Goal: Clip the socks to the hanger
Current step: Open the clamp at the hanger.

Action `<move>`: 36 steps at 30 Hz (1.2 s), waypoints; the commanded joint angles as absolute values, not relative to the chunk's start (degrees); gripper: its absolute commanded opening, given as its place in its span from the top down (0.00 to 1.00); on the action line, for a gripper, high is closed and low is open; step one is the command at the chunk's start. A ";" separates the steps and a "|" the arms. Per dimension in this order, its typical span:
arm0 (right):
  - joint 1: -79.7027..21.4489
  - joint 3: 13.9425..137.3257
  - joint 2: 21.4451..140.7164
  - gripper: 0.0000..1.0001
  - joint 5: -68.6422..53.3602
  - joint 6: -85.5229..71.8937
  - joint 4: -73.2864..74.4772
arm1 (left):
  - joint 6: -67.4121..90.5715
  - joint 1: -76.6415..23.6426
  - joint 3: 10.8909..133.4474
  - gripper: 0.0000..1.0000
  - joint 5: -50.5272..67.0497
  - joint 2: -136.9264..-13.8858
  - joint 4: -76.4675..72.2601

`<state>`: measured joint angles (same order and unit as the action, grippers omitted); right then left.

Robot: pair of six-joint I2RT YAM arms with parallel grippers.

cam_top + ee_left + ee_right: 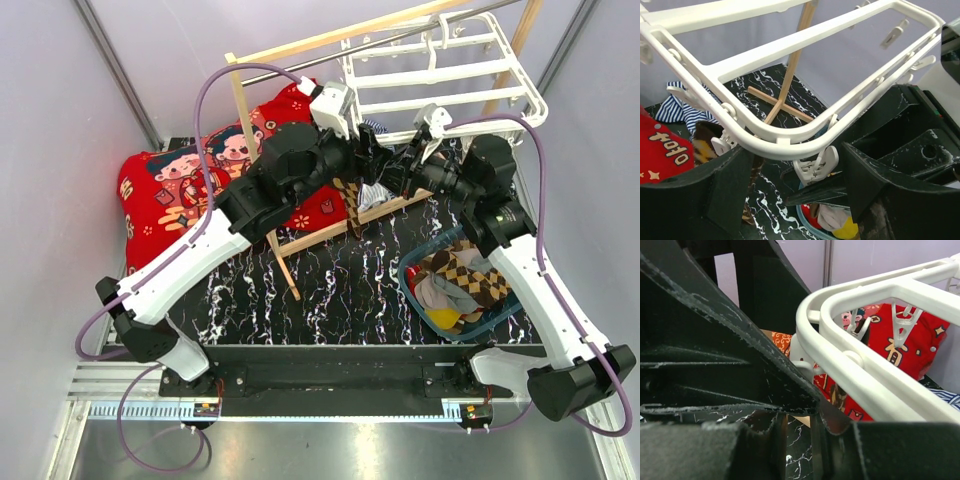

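Plain pale grey walls [50, 100] close the space behind and beside the left fingers [685, 205]. Under them lies a black table top [340, 290] with white marble veins. A light wooden rack [287, 270] stands on it.

The hanger [440, 72] — a white plastic rectangular grid frame — hangs by its top hook [436, 38] at the back right, roughly level, with small clip pegs [815, 167] dangling from its rim. One diamond-checkered sock [347, 200] in brown, black and tan droops below its near-left corner; whether a peg grips it cannot be told. More socks [462, 278] — checkered and plain grey — lie heaped in a basket [405, 280] on the table [330, 285], right side
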<state>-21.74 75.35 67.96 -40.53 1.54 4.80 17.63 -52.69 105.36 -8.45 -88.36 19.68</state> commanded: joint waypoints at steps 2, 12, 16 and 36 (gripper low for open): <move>-23.38 76.99 67.76 1.00 -39.03 2.90 3.87 | 17.67 -54.58 109.07 0.29 -13.96 -89.74 17.84; -24.26 75.94 67.67 1.00 -36.65 3.60 3.87 | 18.55 -55.55 109.25 0.51 -17.93 -89.74 18.19; -24.61 75.76 67.85 1.00 -35.43 3.95 3.78 | 18.63 -56.25 109.60 0.64 -18.63 -90.17 19.07; -24.96 64.43 54.33 0.22 -11.99 -7.19 15.89 | 15.73 -56.34 107.32 0.89 -19.51 -90.35 16.36</move>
<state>-24.60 66.39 59.79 -22.79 -2.09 9.17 17.80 -56.25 107.85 -18.26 -90.24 20.03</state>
